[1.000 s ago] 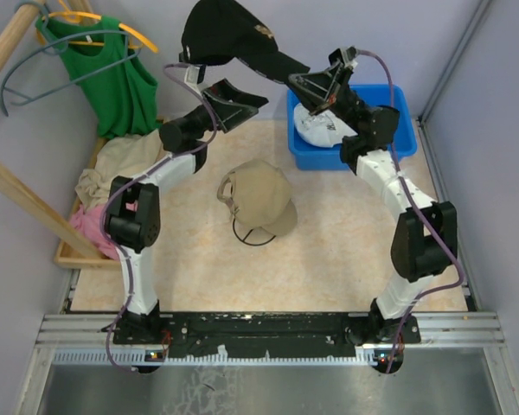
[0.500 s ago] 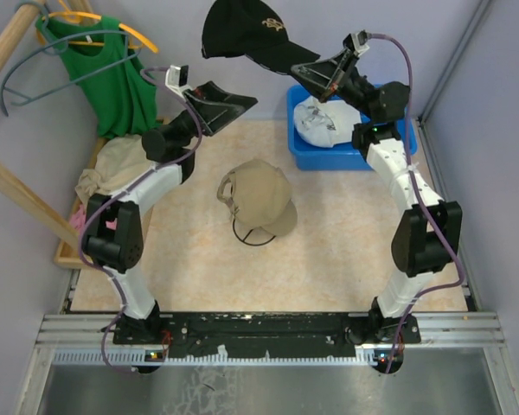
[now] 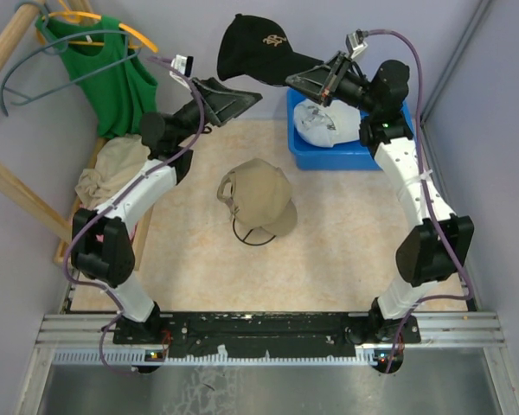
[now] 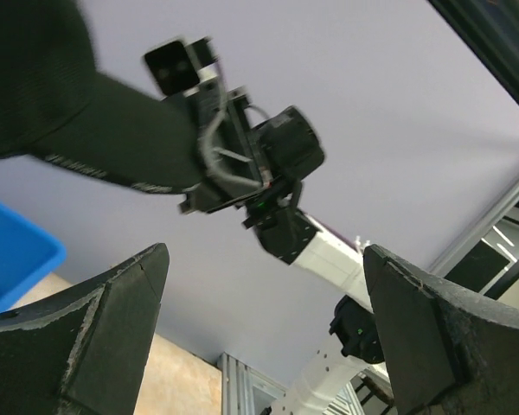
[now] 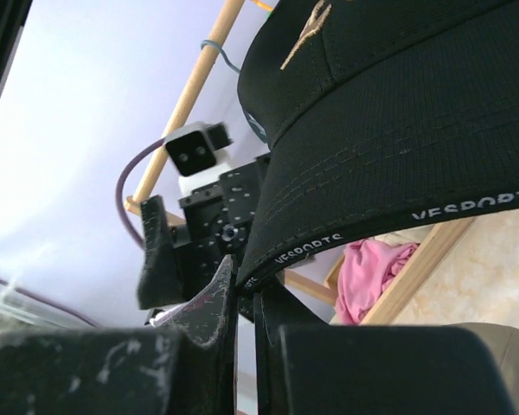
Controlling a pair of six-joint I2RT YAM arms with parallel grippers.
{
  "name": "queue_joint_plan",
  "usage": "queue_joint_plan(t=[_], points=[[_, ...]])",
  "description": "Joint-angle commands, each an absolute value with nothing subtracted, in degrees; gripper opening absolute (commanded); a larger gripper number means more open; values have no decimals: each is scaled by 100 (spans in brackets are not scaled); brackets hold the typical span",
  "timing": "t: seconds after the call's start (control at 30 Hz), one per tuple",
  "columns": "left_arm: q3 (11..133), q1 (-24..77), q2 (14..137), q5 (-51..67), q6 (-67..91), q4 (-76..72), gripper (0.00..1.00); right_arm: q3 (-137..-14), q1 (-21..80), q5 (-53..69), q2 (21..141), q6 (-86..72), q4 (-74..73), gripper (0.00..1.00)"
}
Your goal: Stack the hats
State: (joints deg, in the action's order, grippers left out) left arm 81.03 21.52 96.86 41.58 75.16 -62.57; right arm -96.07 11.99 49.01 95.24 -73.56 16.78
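One black cap hangs brim-pinched in the right gripper, tan cap below, nearer and left. Left gripper gapes empty

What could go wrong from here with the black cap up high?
The right jaws pinch only the brim edge of the black cap; it could slip out.
The left jaws stand open close to that cap; moving either arm could snag it.
The tan cap is not beneath it; a release now would likely miss.
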Motion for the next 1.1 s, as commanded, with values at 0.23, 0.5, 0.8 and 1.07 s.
queue_joint_plan(t=[0.23,0.5,0.8,1.07], points=[[8306,2336,9887,3958,7447,-5466,99,-10071,1306,4871,9038,-6687,1365,0],[8402,2345,9976,3854,7432,-5398,99,-10020,1454,4853,8927,-6366,981,0],[8353,2340,10069,3686,7276,-5123,70,-9883,1698,4864,8727,-6182,753,0],[8458,2325,10207,3431,7335,-5070,72,-9493,1878,4913,8320,-5607,58,0]])
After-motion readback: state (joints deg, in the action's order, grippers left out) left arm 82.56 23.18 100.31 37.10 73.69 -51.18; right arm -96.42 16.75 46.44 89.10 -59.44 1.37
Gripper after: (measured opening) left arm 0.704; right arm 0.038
